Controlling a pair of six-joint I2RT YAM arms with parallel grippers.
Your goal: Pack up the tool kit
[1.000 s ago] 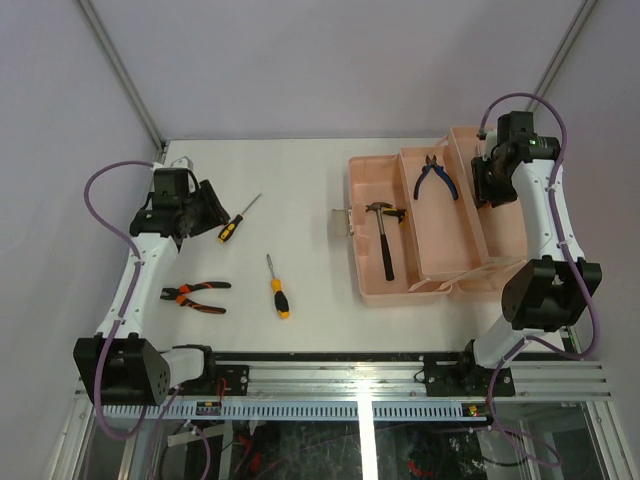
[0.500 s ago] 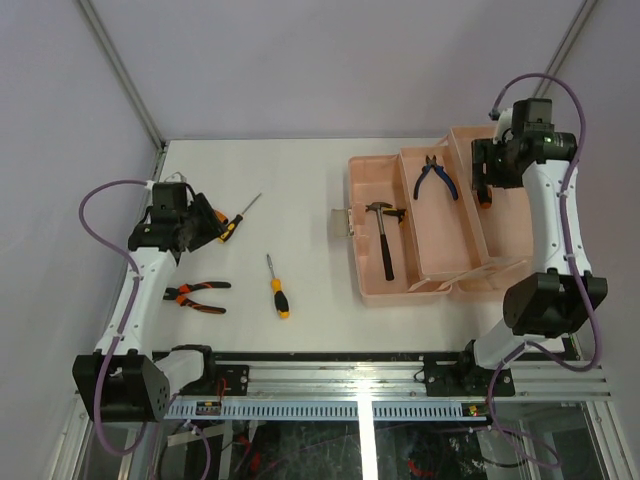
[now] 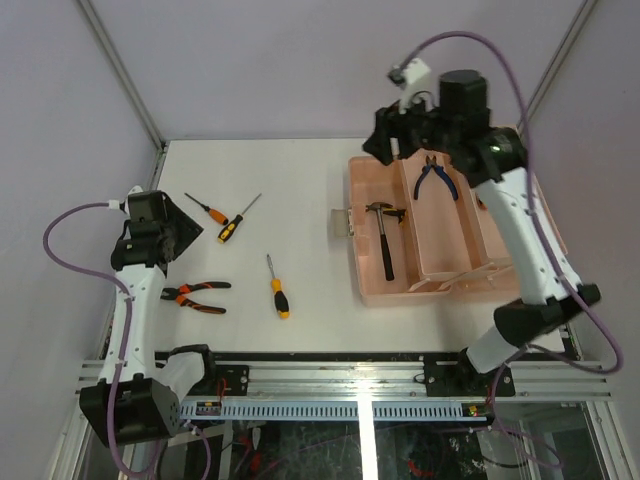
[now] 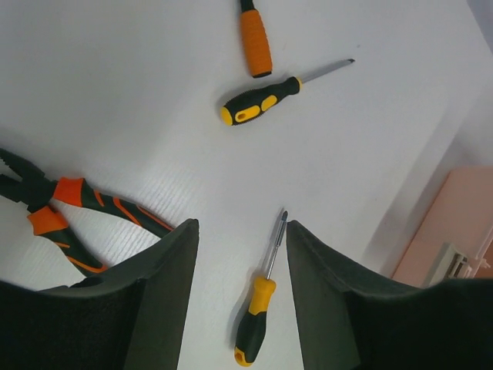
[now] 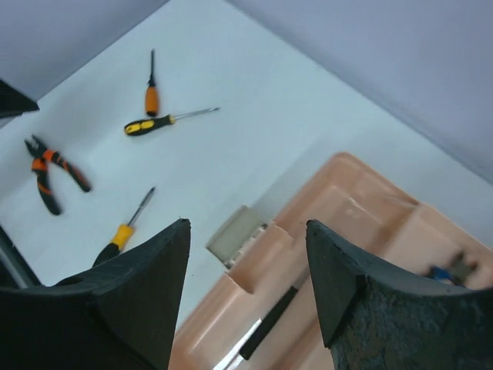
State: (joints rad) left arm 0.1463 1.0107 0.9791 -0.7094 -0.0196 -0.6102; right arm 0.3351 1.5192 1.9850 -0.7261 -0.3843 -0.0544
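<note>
Step in hand, as judged: pickup of loose tools. The left gripper [image 4: 239, 247] is held partly open and empty above the white table [image 3: 310, 180], over the near yellow-and-black screwdriver [image 4: 259, 324]. A descent and a close across the orange-black pliers are called for next. The right gripper [image 5: 246, 227] is spread open and empty, raised above the salmon-pink translucent plastic toolbox [image 3: 358, 270], which lies open at table right. A small black-handled hammer [image 3: 383, 240] is seen in its main compartment and blue-handled pliers [image 3: 435, 178] in its tray. Orange-black pliers [image 3: 195, 296], a far yellow-and-black screwdriver [image 3: 238, 220] and an orange-handled screwdriver [image 3: 208, 210] are not yet packed.

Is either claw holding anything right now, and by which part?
Nothing is held. The left claw and the right claw are both open and empty.
</note>
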